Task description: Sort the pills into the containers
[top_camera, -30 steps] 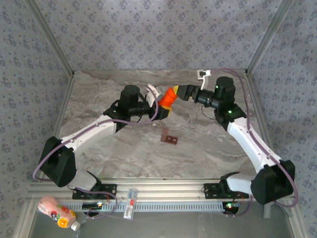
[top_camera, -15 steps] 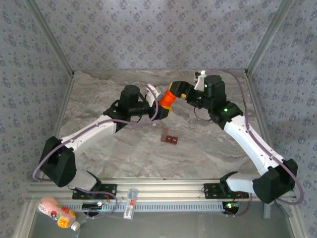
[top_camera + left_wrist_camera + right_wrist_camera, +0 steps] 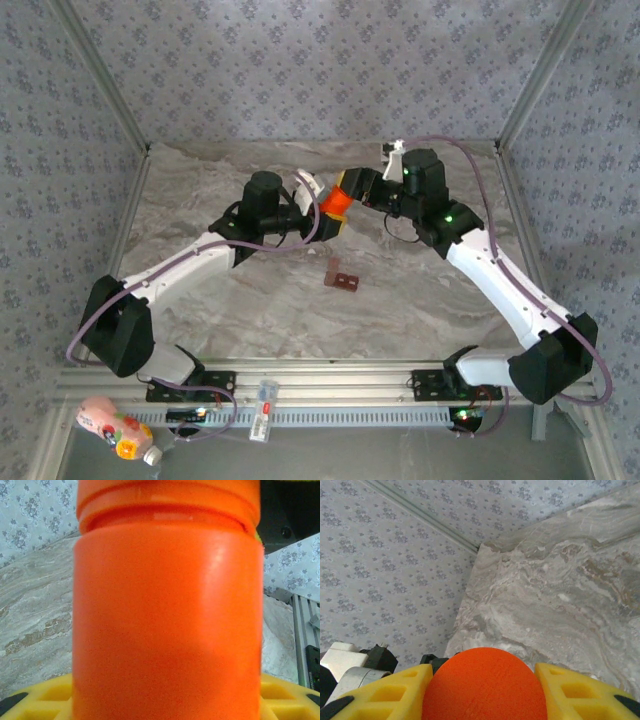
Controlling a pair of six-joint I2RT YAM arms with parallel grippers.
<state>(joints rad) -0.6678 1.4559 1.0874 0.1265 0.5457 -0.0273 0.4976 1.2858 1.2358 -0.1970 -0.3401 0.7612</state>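
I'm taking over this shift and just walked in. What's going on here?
The left gripper holds an orange bottle over the far part of the table. The right gripper clamps its cap, apparently to open it. The dark reddish-brown containers lie untouched nearer the arms' bases.

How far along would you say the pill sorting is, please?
Done: nothing visible; the containers sit apart on the table, too small to see inside. In hand: left gripper holds the bottle, right gripper clasps its cap. Left: opening it and sorting the pills.
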